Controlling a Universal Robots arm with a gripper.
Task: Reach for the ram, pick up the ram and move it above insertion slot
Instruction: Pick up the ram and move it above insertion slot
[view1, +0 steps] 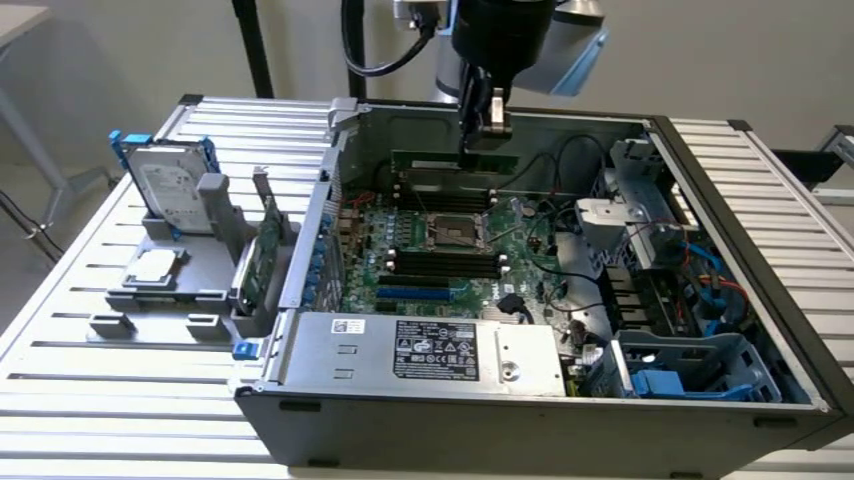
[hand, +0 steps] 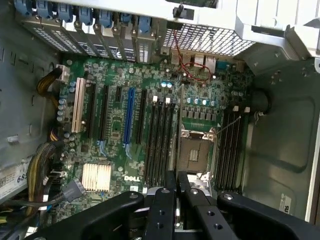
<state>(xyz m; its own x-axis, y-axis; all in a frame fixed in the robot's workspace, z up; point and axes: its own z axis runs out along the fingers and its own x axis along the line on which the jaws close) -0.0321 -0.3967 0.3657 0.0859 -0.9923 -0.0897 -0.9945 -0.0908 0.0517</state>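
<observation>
Our fingers (view1: 483, 125) are pinched nearly shut on the ram (view1: 454, 161), taking it by its top edge near the middle of its length. In the wrist view the two black fingers (hand: 176, 192) stand almost together at the lower centre of the frame, with only a narrow gap between them, as they would on a thin board held edge-on.

We judge the ram to be light and stiff, but thin and fragile: it is a bare green circuit stick. Its chips and contact edge should not be squeezed or knocked. The bare long edge is the place to hold, close to the middle so it hangs level and does not swing. A grip on the flat faces should hold well, since the board is not slippery.

In the exterior view the ram hangs level in the upper centre of the frame, inside the open computer case (view1: 747, 300). It sits above the far part of the motherboard (view1: 441, 250), clear of the board and beyond the processor socket (view1: 451, 232). The black memory slots (view1: 441, 265) lie nearer the frame's centre. We cannot tell which slot the ram is lined up over.

At the left of that frame, on the slatted surface (view1: 80, 300), a grey holder (view1: 174, 280) carries a silver hard drive (view1: 174, 185) and a broader green card (view1: 271, 245).
</observation>
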